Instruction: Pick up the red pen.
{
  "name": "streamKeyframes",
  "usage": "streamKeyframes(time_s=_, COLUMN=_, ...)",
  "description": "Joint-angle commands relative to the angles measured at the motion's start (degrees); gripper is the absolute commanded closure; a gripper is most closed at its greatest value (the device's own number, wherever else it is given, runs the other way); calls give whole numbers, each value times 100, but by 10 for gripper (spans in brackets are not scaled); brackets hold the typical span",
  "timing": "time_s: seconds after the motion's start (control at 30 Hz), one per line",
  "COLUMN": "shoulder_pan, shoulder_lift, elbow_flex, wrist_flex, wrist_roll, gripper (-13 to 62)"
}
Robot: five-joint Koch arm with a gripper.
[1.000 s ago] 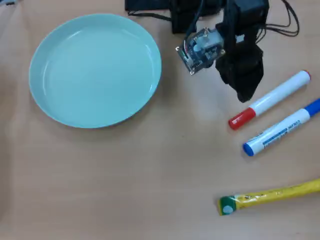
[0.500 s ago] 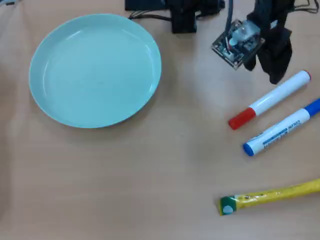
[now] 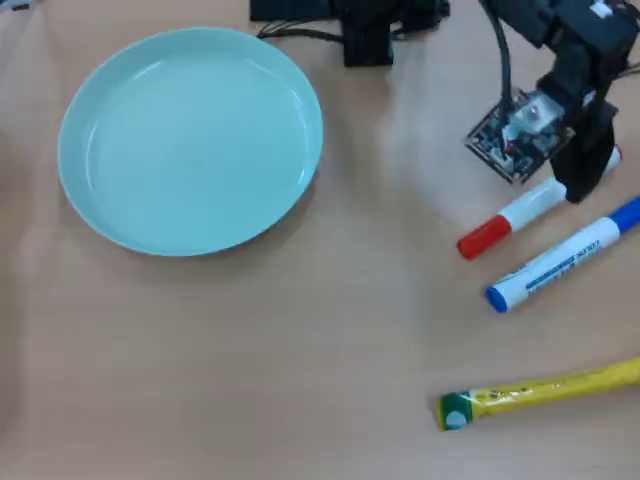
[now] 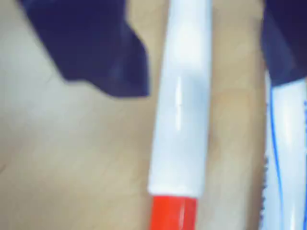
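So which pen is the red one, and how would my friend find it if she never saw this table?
Start at the big pale green plate in the overhead view, then look across to the right, where the black gripper hangs. Three long things lie there in a stack: the red pen is the top one, nearest the gripper. It is white with a red cap, while the next marker has blue and the lowest tube is yellow.
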Motion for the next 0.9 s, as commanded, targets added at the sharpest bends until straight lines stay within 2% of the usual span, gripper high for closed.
streamKeyframes(time_s=0.0, shoulder_pan=-141, shoulder_lift=-62, elbow_flex=-589, wrist_flex=404, wrist_roll=299, gripper=243)
streamKeyframes(time_s=0.47, shoulder_pan=-290, shoulder_lift=-1160, elbow_flex=-747, wrist_flex=448, wrist_roll=519, gripper=243)
streamKeyframes(time_s=0.87, shoulder_pan=-70, shoulder_lift=-1512, elbow_flex=-738, wrist_flex=448, wrist_roll=870, gripper=243)
